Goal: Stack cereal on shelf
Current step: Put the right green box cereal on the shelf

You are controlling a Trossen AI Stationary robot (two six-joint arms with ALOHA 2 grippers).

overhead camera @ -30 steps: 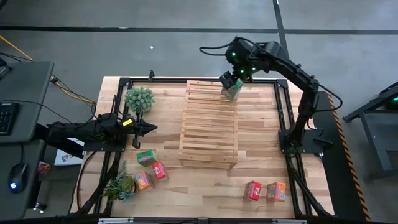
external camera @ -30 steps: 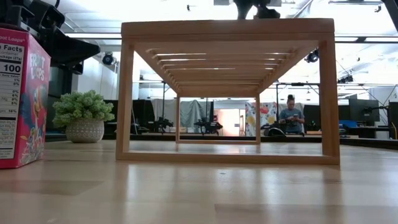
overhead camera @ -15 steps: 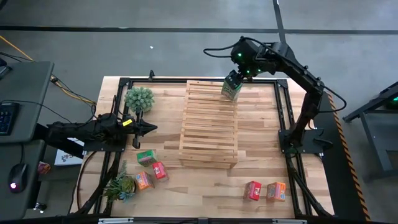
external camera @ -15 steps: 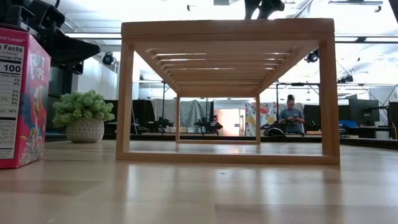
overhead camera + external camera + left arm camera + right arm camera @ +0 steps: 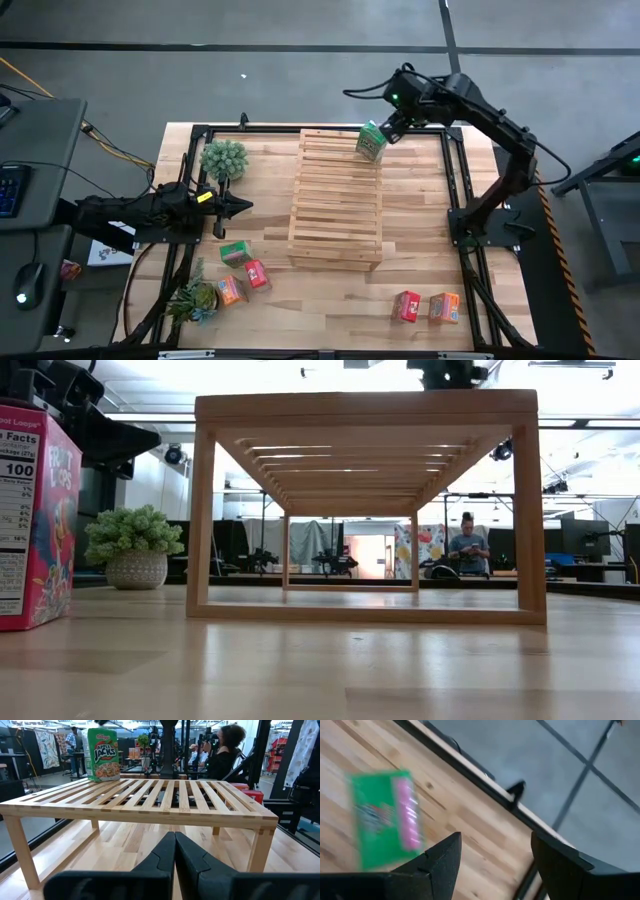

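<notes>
A green cereal box stands upright on its base on the far right corner of the pale slatted shelf; it also shows as the box and as the box. My right gripper hovers open just right of that box, with nothing between its fingers. My left gripper is shut, level, left of the shelf, its fingertips pointing at the shelf. On the table lie a green box, two red-pink boxes and two orange boxes.
Two potted plants stand on the left side, one far and one near. In the low view a red-pink box stands close at the left, and the shelf spans the middle. A black frame runs around the table. People are in the room behind.
My right gripper has drawn off the green box toward the table's right edge and now stands clear of it. The box stays upright on the shelf's far right corner.
</notes>
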